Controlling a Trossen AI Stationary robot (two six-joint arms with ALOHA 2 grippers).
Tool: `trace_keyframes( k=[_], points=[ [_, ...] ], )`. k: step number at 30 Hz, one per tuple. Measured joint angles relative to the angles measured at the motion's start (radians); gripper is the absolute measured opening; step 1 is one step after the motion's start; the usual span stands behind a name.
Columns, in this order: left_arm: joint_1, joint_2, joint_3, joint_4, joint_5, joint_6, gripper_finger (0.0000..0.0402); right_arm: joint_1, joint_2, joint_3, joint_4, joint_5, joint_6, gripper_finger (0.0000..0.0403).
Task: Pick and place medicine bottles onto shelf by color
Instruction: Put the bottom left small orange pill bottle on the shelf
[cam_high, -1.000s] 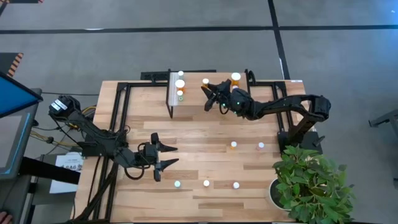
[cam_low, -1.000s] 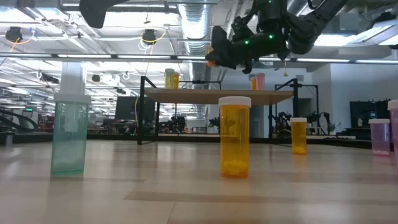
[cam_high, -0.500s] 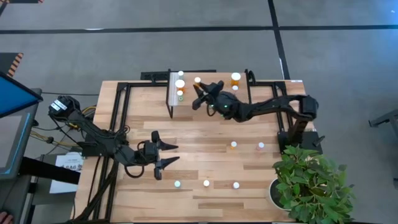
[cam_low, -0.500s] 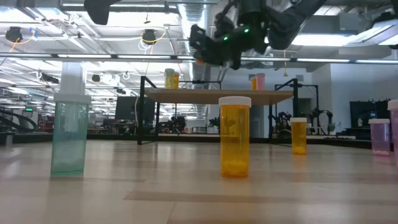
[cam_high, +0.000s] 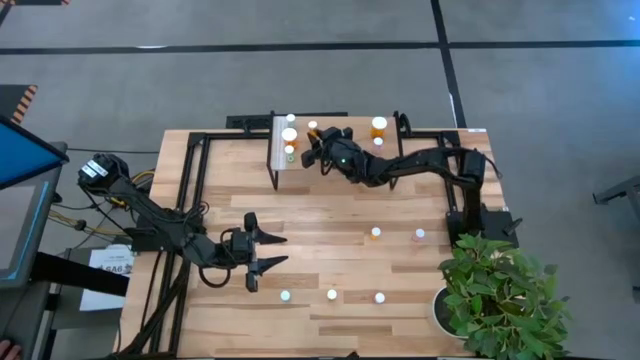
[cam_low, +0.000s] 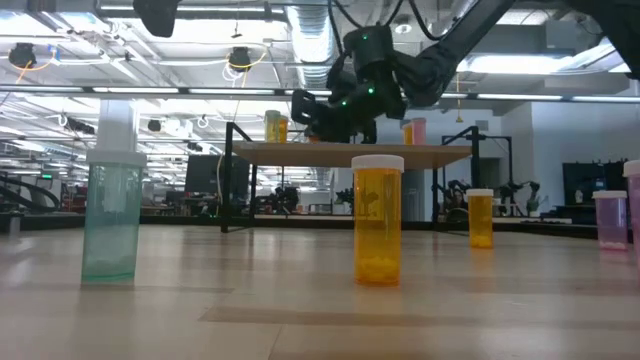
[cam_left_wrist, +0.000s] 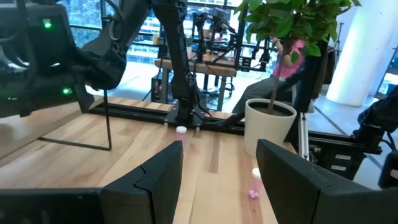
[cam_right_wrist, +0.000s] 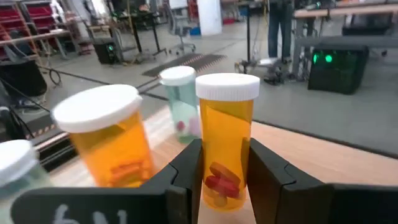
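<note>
grey floor (cam_high: 300, 70) crossed by dark lines, ceiling pipes (cam_low: 300, 30), a potted plant (cam_high: 500, 295).

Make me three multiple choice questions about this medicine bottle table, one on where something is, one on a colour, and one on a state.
1. Where is the right pincer?
A. over the shelf
B. beside the potted plant
C. at the table's near edge

2. What colour is the bottle between the right pincer's fingers?
A. green
B. pink
C. orange

3. What is the left pincer doing?
A. gripping a bottle
B. open and empty
C. resting on the shelf

Answers:
1. A: the high view shows the right pincer reaching over the shelf.
2. C: the right wrist view shows the orange bottle with a white cap clamped between the fingers.
3. B: the left pincer hangs over bare table with fingers apart and nothing between them.
</note>
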Motion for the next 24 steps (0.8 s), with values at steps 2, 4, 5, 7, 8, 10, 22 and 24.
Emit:
trace_keyframes(
  k=[2, 4, 5, 7, 8, 10, 22, 24],
  points=[
    [0.0, 0.0, 0.0, 0.0, 0.0, 0.0, 0.0192, -0.006, 0.0, 0.0, -0.018, 0.0, 0.014, 0.0114],
    [0.0, 0.0, 0.0, 0.0, 0.0, 0.0, 0.0192, -0.01, 0.0, 0.0, -0.036, 0.0, 0.014, 0.0114],
    [0.0, 0.0, 0.0, 0.0, 0.0, 0.0, 0.0192, -0.013, 0.0, 0.0, -0.041, 0.0, 0.013, 0.0114],
    [0.0, 0.0, 0.0, 0.0, 0.0, -0.002, 0.0192, -0.013, 0.0, 0.0, -0.044, 0.0, 0.006, 0.0117],
    [0.0, 0.0, 0.0, 0.0, 0.0, -0.002, 0.0192, -0.013, 0.0, 0.0, -0.051, 0.0, 0.006, 0.0122],
    [0.0, 0.0, 0.0, 0.0, -0.001, -0.002, 0.0192, -0.013, 0.0, 0.0, -0.07, -0.001, 0.006, 0.0137],
    [0.0, 0.0, 0.0, -0.001, 0.0, -0.012, 0.0192, -0.005, -0.012, -0.002, -0.098, -0.001, 0.005, 0.0227],
    [0.0, 0.0, 0.0, -0.004, 0.0, -0.012, 0.0192, 0.004, -0.024, -0.002, -0.116, -0.001, 0.003, 0.0232]
  ],
)
